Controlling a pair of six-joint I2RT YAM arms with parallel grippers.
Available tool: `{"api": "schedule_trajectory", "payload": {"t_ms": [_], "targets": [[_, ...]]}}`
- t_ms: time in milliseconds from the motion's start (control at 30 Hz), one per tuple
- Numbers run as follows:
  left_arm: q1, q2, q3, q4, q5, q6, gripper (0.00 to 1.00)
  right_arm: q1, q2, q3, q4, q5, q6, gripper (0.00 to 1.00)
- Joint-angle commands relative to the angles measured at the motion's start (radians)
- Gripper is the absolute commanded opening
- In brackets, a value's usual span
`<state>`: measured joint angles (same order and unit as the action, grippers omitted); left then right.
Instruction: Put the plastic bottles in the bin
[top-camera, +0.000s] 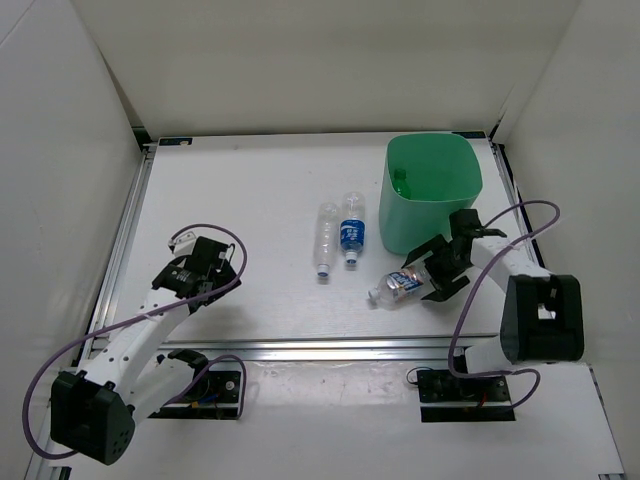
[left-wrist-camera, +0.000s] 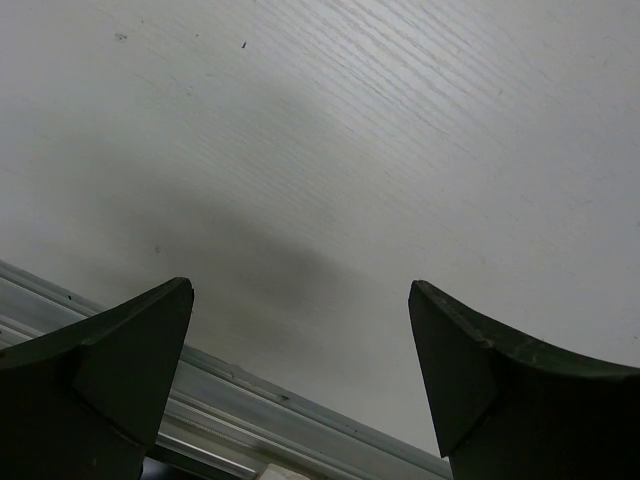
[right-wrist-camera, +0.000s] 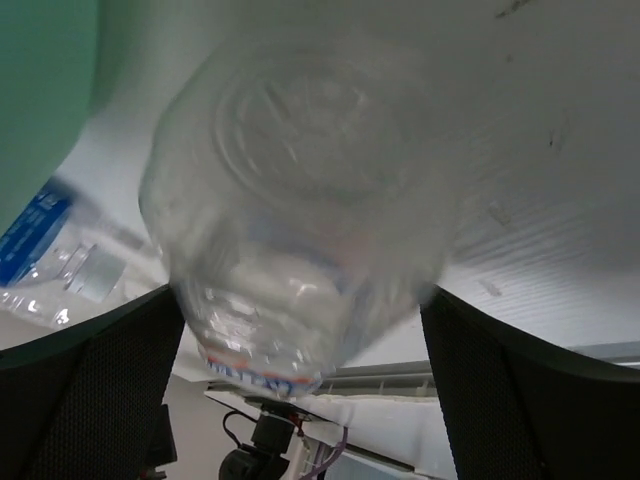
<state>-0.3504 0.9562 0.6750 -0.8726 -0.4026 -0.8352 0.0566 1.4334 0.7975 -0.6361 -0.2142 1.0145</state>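
The bin (top-camera: 408, 222) is looking like smooth green plastic, a little shiny. The plain bottle (top-camera: 325, 240), the blue-label bottle (top-camera: 351, 232) and the bottle by the bin (top-camera: 400, 287) are showing clear, glossy plastic, with round ridges on the last one's bottom. The table (top-camera: 250, 200) is looking white and dull, with thin lines like wood. Its rail (left-wrist-camera: 260, 400) is shining like metal. The left gripper (left-wrist-camera: 300, 287) is showing dark, dull fingers (left-wrist-camera: 110, 380); the right gripper (right-wrist-camera: 302, 292) is showing fingers (right-wrist-camera: 90, 400) rough with tiny dots.
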Motion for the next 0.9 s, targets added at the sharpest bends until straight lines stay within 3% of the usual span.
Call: {"api": "schedule_trajectory", "payload": {"t_ms": [0,33,67,167,267,367,500,633,700,867], "targets": [[-0.012,-0.019,-0.017,0.017,-0.008,0.005,1.0,-0.014,0.07,0.031,0.026,-0.023,-0.025,0.99],[-0.012,-0.019,-0.017,0.017,-0.008,0.005,1.0,-0.024,0.085,0.04,0.007,-0.033,-0.036,0.92],[-0.012,-0.019,-0.017,0.017,-0.008,0.005,1.0,-0.037,0.097,0.04,-0.011,-0.033,-0.036,0.72],[-0.012,-0.019,-0.017,0.017,-0.008,0.005,1.0,-0.058,0.066,-0.001,-0.057,-0.002,-0.062,0.49],[-0.012,-0.028,-0.017,0.017,-0.008,0.005,1.0,-0.069,-0.059,-0.027,-0.129,0.019,-0.089,0.41],[-0.012,-0.028,-0.017,0.017,-0.018,0.005,1.0,-0.069,-0.213,0.024,-0.313,0.067,-0.1,0.35],[-0.012,-0.019,0.001,0.017,-0.027,0.016,1.0,-0.06,-0.373,0.257,-0.545,0.154,-0.12,0.33],[-0.012,-0.008,0.044,0.017,-0.001,0.076,1.0,-0.06,-0.421,0.619,-0.603,0.199,-0.135,0.33],[-0.012,0.001,0.098,0.017,-0.001,0.138,1.0,-0.06,-0.38,0.842,-0.562,0.277,-0.163,0.34],[-0.012,0.042,0.196,0.029,0.011,0.148,1.0,-0.06,-0.056,1.253,-0.521,0.391,-0.267,0.34]]}}
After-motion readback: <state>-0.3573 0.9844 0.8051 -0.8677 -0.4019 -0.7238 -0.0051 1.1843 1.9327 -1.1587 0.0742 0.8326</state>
